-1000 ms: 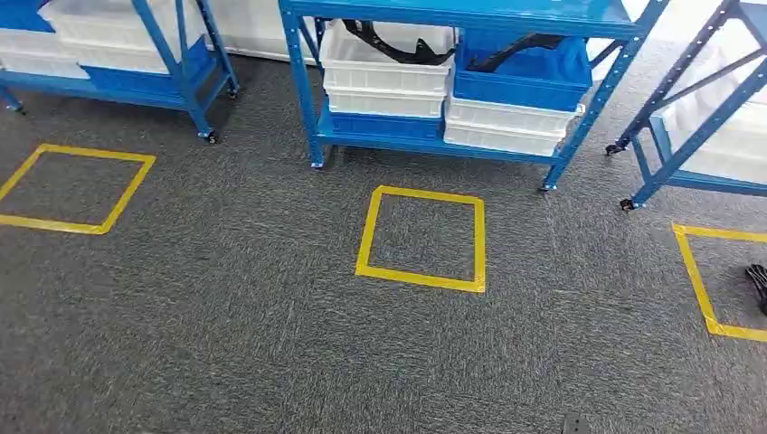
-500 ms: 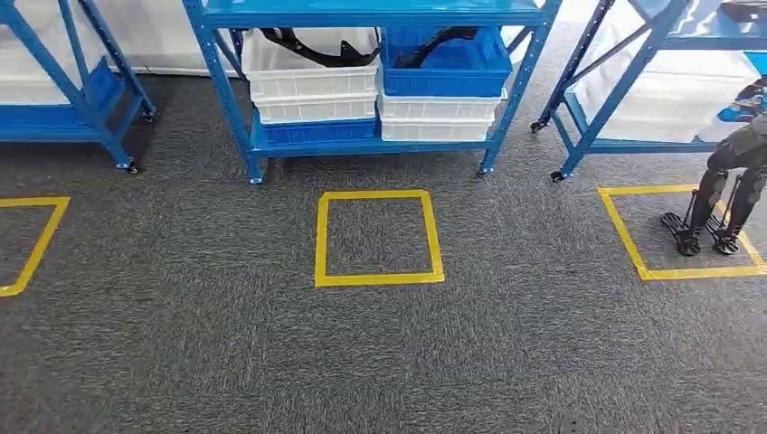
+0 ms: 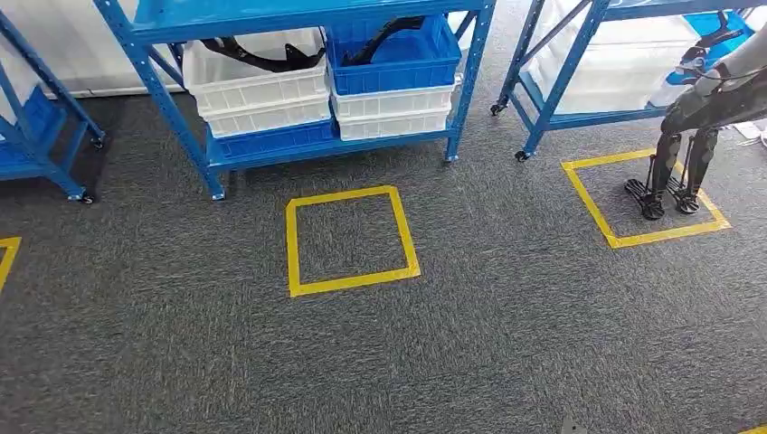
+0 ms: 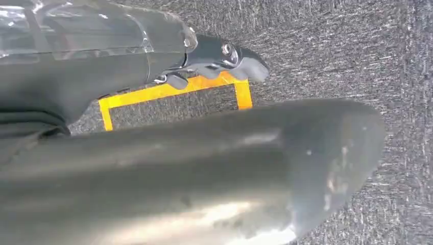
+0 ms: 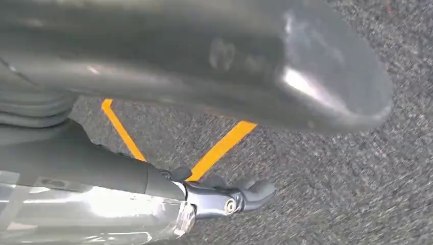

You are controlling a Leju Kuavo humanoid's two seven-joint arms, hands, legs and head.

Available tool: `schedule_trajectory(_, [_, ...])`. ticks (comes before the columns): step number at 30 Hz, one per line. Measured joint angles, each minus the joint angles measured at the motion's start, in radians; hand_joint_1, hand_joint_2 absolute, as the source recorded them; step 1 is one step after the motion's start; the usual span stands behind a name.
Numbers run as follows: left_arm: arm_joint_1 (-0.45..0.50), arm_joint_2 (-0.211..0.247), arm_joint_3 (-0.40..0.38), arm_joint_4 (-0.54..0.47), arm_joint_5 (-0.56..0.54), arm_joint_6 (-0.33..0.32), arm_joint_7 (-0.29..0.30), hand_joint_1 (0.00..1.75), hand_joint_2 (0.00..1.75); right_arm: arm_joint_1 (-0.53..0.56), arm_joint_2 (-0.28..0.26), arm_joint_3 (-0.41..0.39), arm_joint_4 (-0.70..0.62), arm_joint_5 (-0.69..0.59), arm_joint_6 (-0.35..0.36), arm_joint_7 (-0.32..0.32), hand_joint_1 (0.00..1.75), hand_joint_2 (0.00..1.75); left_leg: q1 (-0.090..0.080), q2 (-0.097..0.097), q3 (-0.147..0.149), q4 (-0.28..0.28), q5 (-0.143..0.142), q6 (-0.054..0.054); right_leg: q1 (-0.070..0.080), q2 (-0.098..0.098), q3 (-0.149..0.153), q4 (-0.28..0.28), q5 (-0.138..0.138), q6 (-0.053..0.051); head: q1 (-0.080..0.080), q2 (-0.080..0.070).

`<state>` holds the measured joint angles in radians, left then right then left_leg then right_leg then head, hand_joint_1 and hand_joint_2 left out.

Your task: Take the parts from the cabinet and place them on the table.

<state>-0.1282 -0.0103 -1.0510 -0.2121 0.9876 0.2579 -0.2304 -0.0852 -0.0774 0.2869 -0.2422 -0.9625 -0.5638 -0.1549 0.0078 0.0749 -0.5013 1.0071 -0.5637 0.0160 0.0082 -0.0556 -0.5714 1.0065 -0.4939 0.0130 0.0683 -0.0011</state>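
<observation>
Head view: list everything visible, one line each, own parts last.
Shelving racks: three, blue, along the far side.
White bins: stacked on the middle rack's low shelf, left.
Blue bins: two, one on white bins, right, one under white bins, left.
Black parts: in the top bins.
Yellow tape square: on grey carpet, before the middle rack.
Second tape square: right, another robot standing in it.
Own hands: not in view.
</observation>
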Motion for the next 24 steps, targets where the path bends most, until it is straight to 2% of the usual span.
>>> schedule_trajectory(1, [0.0,0.0,0.0,0.0,0.0,-0.008,-0.005,0.0,0.0,0.0,0.0,0.005,0.0,0.001,0.002,-0.001,0.0,0.0,0.0,-0.005,0.001,-0.003,0.0,0.0,0.0,0.0,0.0,0.0,-0.002,-0.003,-0.003,0.0])
schedule_trajectory(4, [0.001,0.001,0.0,0.0,-0.001,-0.016,-0.014,0.0,0.0,-0.002,0.001,0.011,0.0,0.002,0.003,-0.002,0.0,0.0,-0.002,-0.017,0.0,-0.002,-0.001,0.0,-0.004,-0.006,0.0,-0.001,-0.003,-0.002,-0.013,0.0])
schedule_trajectory(7, [0.001,0.002,0.0,0.0,-0.001,-0.017,-0.021,0.0,0.0,-0.005,0.002,0.024,0.0,-0.006,0.003,-0.004,0.0,0.0,-0.004,-0.021,-0.001,-0.002,0.0,-0.001,-0.005,-0.009,0.001,0.0,-0.003,-0.002,-0.016,0.0])
schedule_trajectory(10, [0.001,0.003,0.0,0.0,-0.001,-0.016,-0.021,0.0,0.0,-0.008,0.001,0.036,-0.001,-0.021,0.002,-0.005,0.0,0.0,-0.009,-0.026,-0.004,-0.005,0.0,0.0,-0.009,-0.015,0.004,-0.005,0.0,0.007,-0.018,0.0])
schedule_trajectory(11, [0.001,0.003,0.0,0.0,-0.001,-0.015,-0.021,0.0,0.0,-0.01,0.001,0.039,-0.001,-0.024,0.002,-0.006,0.0,0.0,-0.004,-0.028,0.0,-0.022,0.007,0.0,-0.006,-0.017,0.008,-0.007,-0.001,0.013,-0.019,0.0])
schedule_trajectory(12, [0.001,0.003,0.0,0.0,-0.002,-0.011,-0.019,0.0,0.0,-0.01,0.0,0.04,-0.001,-0.026,0.001,-0.007,0.0,0.0,0.002,-0.03,0.01,-0.031,0.017,-0.003,-0.011,0.003,0.004,0.006,-0.009,0.017,-0.018,0.0])
schedule_trajectory(13, [0.0,0.003,0.0,0.0,-0.003,-0.007,-0.019,0.0,0.0,-0.009,0.0,0.045,-0.001,-0.029,0.001,-0.007,0.0,0.0,0.004,-0.035,0.013,-0.035,0.019,0.002,-0.015,0.027,-0.016,0.047,-0.034,0.021,-0.016,0.0])
schedule_trajectory(15, [0.0,0.002,0.0,0.0,-0.004,-0.003,-0.017,0.0,0.0,-0.002,-0.003,0.052,0.0,-0.032,0.001,-0.007,0.0,0.0,0.004,-0.046,0.017,-0.035,0.017,0.005,-0.02,0.046,-0.091,0.205,-0.104,0.031,-0.003,0.0])
schedule_trajectory(16, [0.001,0.002,0.0,0.0,-0.004,-0.002,-0.016,0.0,0.0,0.0,-0.003,0.055,0.0,-0.032,0.001,-0.007,0.0,0.0,0.003,-0.052,0.019,-0.034,0.015,0.006,-0.02,0.049,-0.126,0.27,-0.121,0.035,0.0,0.0])
schedule_trajectory(17, [0.002,0.002,0.0,0.0,-0.003,0.0,-0.016,0.0,0.0,0.001,-0.003,0.057,0.001,-0.032,0.001,-0.007,0.0,0.0,0.003,-0.058,0.024,-0.034,0.013,0.006,-0.02,0.049,-0.145,0.297,-0.116,0.037,0.003,0.0])
schedule_trajectory(18, [0.003,0.002,0.0,0.0,-0.003,0.001,-0.016,0.0,0.0,0.0,-0.003,0.059,0.001,-0.032,0.001,-0.007,0.0,0.0,0.003,-0.062,0.031,-0.034,0.007,0.005,-0.021,0.049,-0.14,0.278,-0.086,0.037,0.006,0.0])
schedule_trajectory(20, [0.004,0.002,0.0,0.0,-0.004,0.003,-0.016,0.0,0.0,-0.003,-0.005,0.064,0.0,-0.032,0.001,-0.008,0.0,0.0,0.005,-0.066,0.052,-0.034,-0.009,-0.002,-0.024,0.047,-0.081,0.129,0.022,0.037,0.019,0.0])
schedule_trajectory(21, [0.005,0.002,0.0,0.0,-0.004,0.003,-0.016,0.0,0.0,-0.003,-0.005,0.065,0.0,-0.032,0.001,-0.008,0.0,0.0,0.003,-0.065,0.059,-0.035,-0.02,-0.008,-0.025,0.033,-0.047,0.042,0.061,0.035,0.024,0.0])
schedule_trajectory(22, [0.005,0.003,0.0,0.0,-0.003,0.003,-0.016,0.0,0.0,-0.005,-0.005,0.067,0.0,-0.033,0.001,-0.008,0.0,0.0,-0.003,-0.064,0.063,-0.035,-0.027,-0.015,-0.015,0.018,-0.038,0.04,0.032,0.032,0.024,0.0])
schedule_trajectory(23, [0.005,0.003,0.0,0.0,-0.004,0.003,-0.017,0.0,0.0,-0.009,-0.005,0.07,0.0,-0.033,0.001,-0.008,0.0,0.0,-0.004,-0.06,0.061,-0.032,-0.037,-0.022,-0.015,0.022,-0.025,0.008,0.013,0.014,0.027,0.0])
schedule_trajectory(24, [0.007,0.003,0.0,0.0,-0.003,0.003,-0.016,0.0,0.0,-0.011,-0.005,0.073,-0.001,-0.033,0.0,-0.008,0.0,0.0,-0.004,-0.053,0.066,-0.037,-0.04,-0.026,-0.013,0.028,-0.027,0.015,0.008,0.003,0.021,0.0])
